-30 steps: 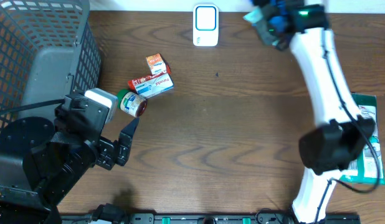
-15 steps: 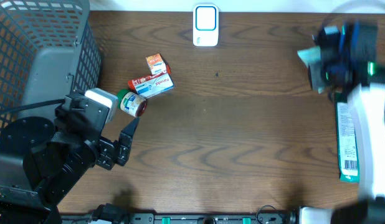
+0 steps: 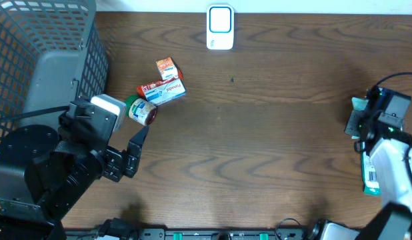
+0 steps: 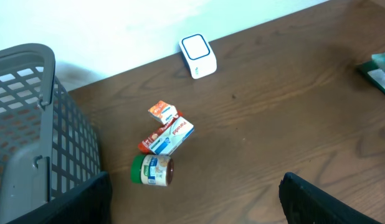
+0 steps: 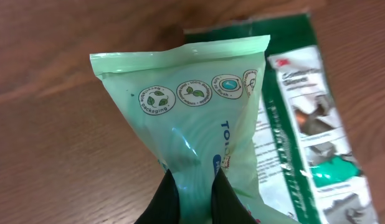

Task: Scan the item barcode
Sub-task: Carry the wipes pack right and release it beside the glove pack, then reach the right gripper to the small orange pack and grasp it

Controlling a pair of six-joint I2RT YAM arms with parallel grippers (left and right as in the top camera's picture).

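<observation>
The right gripper (image 5: 191, 186) pinches one end of a pale green plastic pouch (image 5: 199, 106), which reaches ahead of its fingers, over a dark green 3M packet (image 5: 311, 143) lying just to their right. The left gripper (image 4: 197, 180) hangs spread wide, with a green-lidded jar (image 4: 152, 170) just ahead.

My gripper (image 4: 195, 208): jaws spread wide. Jar (image 4: 152, 170) on side by red-white box (image 4: 169, 137), orange box (image 4: 163, 112). Basket (image 4: 30, 124) L, scanner (image 4: 198, 56) far back.

Glossy plastic pouch (image 5: 199, 124), wood-grain table (image 3: 259, 147), grey plastic mesh basket (image 3: 33, 27)
</observation>
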